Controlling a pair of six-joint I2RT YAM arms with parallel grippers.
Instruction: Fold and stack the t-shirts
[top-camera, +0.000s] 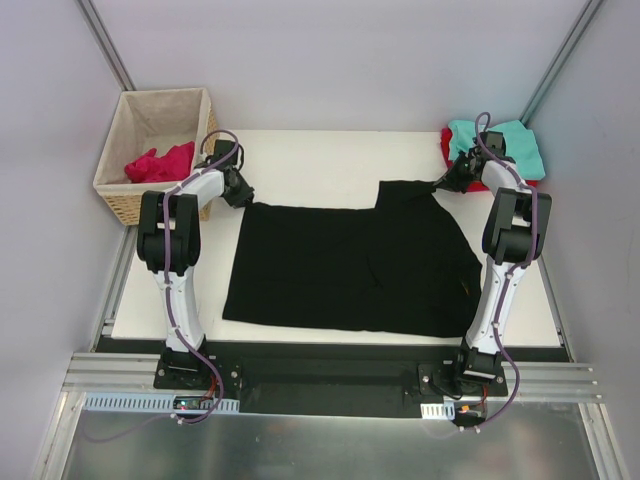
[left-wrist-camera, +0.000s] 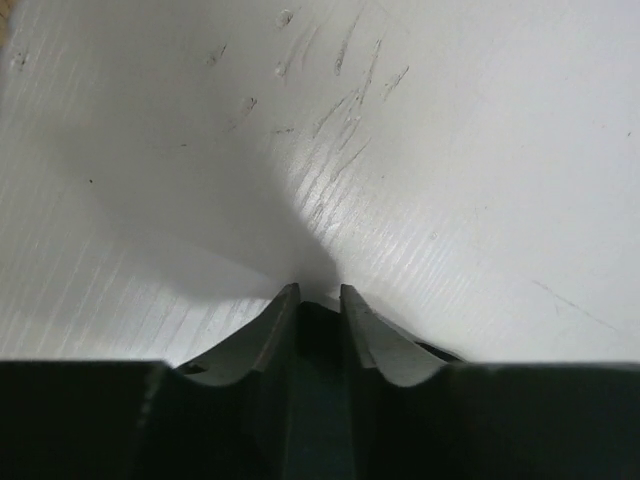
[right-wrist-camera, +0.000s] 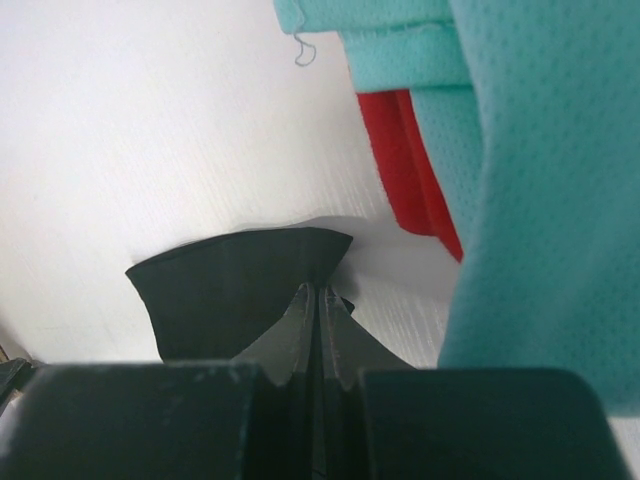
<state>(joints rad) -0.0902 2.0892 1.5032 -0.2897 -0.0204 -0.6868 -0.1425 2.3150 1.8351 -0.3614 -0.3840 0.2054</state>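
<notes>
The large black t-shirt (top-camera: 350, 265) lies spread flat on the white table (top-camera: 320, 160). My left gripper (top-camera: 240, 192) is at its far left corner, closing on black cloth (left-wrist-camera: 318, 330) that fills the narrow gap between the jaws (left-wrist-camera: 318, 292). My right gripper (top-camera: 447, 183) is at the far right part of the shirt, shut on a fold of black cloth (right-wrist-camera: 230, 285) at its tips (right-wrist-camera: 318, 290). The teal t-shirt (top-camera: 510, 145) lies on the red t-shirt (top-camera: 447, 150) at the far right corner; both show in the right wrist view, teal (right-wrist-camera: 540, 200) over red (right-wrist-camera: 405, 170). The magenta-pink t-shirt (top-camera: 160, 162) lies crumpled in the basket.
The wicker basket (top-camera: 125, 205) with beige lining stands at the far left, on the table beside my left arm. White enclosure walls and metal posts close in the back and sides. The table top under my left gripper is scratched (left-wrist-camera: 340, 90).
</notes>
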